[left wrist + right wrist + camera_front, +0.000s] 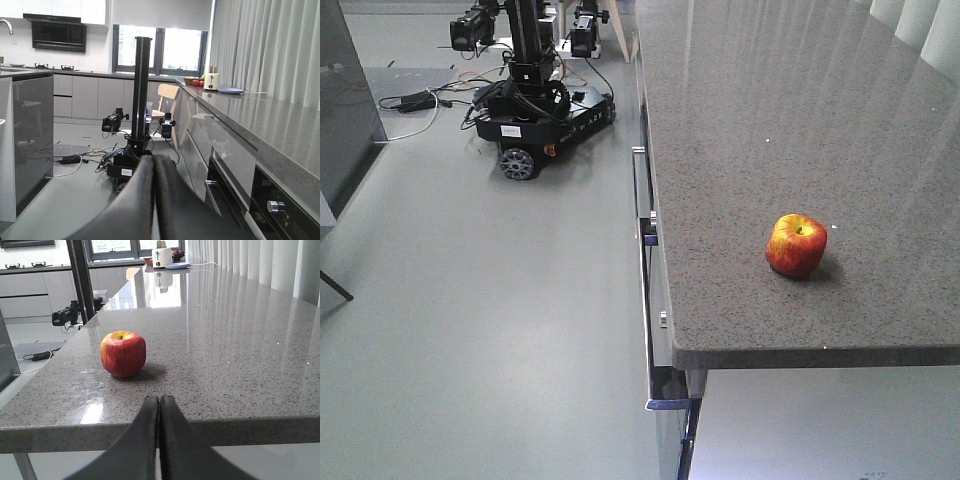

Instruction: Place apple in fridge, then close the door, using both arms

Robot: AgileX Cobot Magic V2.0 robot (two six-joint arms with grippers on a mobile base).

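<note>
The red apple [797,244] with yellow streaks sits upright on the speckled grey countertop [800,120], close to its near edge. In the right wrist view the apple [123,353] lies ahead and a little left of my right gripper [160,399], which is shut and empty just before and above the counter edge [225,432]. My left gripper [154,159] is shut on nothing and hangs over the floor beside the counter's drawer fronts [227,155]. Neither gripper shows in the front view. The fridge and its door are out of view.
Another wheeled robot base with a black mast [535,100] stands on the floor at the back left, with cables [415,100] trailing beside it. Drawer handles [642,215] jut from the counter's left side. A grey island cabinet [30,135] stands left. A toaster [161,256] sits far along the counter.
</note>
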